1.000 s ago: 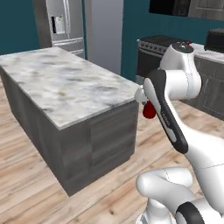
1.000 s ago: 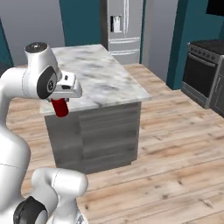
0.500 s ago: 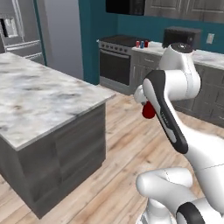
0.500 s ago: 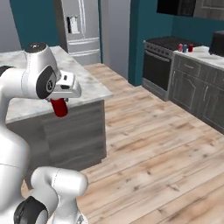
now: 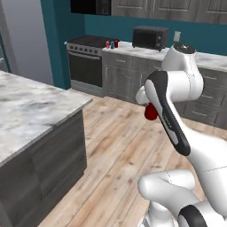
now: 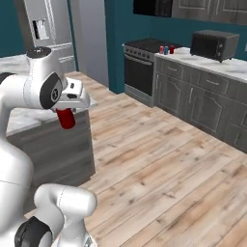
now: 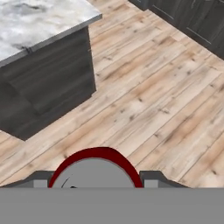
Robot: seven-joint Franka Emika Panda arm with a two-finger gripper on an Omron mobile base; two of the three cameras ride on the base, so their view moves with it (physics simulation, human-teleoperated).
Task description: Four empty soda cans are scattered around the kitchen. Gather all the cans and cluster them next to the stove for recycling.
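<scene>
The gripper (image 6: 67, 112) is clenched around a red soda can (image 6: 65, 118), carried upright below the hand over the wooden floor (image 6: 159, 164), just off the corner of the marble-topped island (image 5: 31, 111); from the hand camera its silvery top sits between the 2 finger tips. Far ahead, on the counter (image 6: 212, 65) just beside the black stove (image 6: 142, 67), stand what look like 3 small cans (image 6: 166, 49), red and blue, too small to make out singly. The boxy black countertop toaster oven (image 6: 214, 44) sits further along that counter. The main risk, as I judge it, is the carry itself: a sharp turn or stop of the base could let the can slip in a grip that holds only its upper part, and setting it down too close to the waiting cluster could knock those cans over. Against the pictures from 1 second ago, the whole scene has swung: the island filled the middle then, whereas the stove wall now lies ahead, so the base has turned, while the arm's pose and its hold on the can look unchanged.
</scene>
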